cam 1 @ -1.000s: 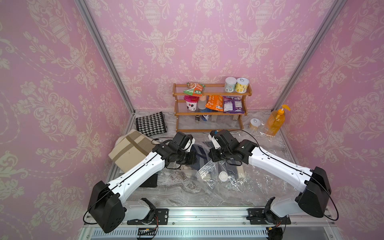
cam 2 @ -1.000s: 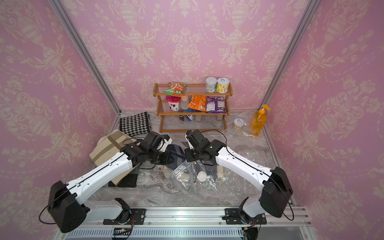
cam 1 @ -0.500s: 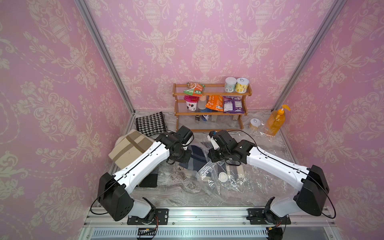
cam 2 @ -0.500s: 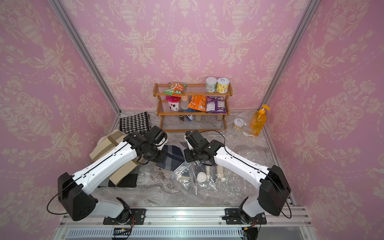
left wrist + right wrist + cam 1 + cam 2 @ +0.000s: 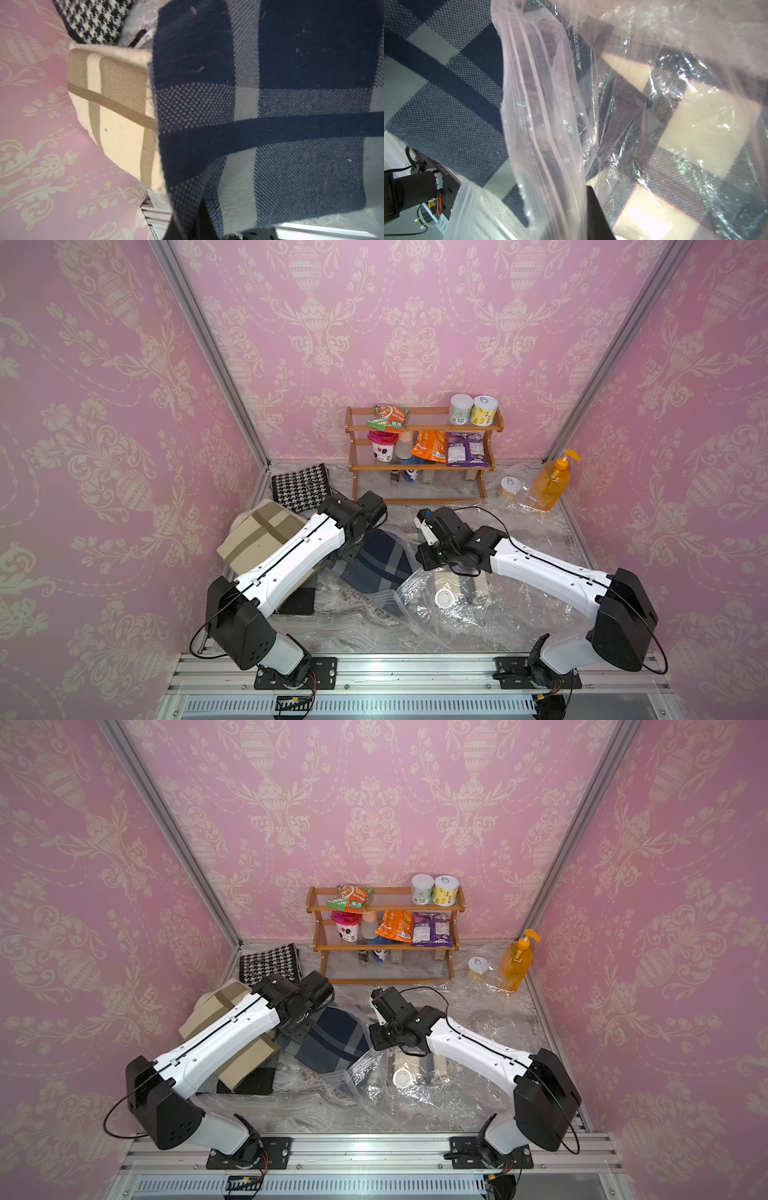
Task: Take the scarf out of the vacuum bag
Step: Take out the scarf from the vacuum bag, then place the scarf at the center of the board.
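Left wrist view fills a bit over half with the scarf point(image 5: 270, 124), navy with pale grey checks, hanging close before the lens; you see dark finger tips at the bottom edge, the left gripper point(image 5: 351, 551) has its jaws closed, and in both top views the cloth rises to it in a fold, so it is gripping the scarf's end; beside the scarf that view also gives you a folded beige striped cloth point(image 5: 116, 116) close up and a houndstooth cloth point(image 5: 97, 18) by the pink wall. Both top views show what neither wrist view does: the vacuum bag point(image 5: 478, 616) lies crumpled on the marble table point(image 5: 374, 635) in front of the wooden rack point(image 5: 419, 466), its round white valve cap point(image 5: 444, 597) facing up; the scarf lies between the 2 arms, 1 end inside the bag's mouth and the greater part outside it. Right wrist view shows you the bag's ribbed zip lip point(image 5: 542, 124) lifted across the scarf, 1 dark finger point(image 5: 598, 218) at its foot, and under the plastic another cloth of beige and dark squares point(image 5: 708, 128); the right gripper point(image 5: 419, 566) sits at the bag's mouth, its jaws pinched on that lip.
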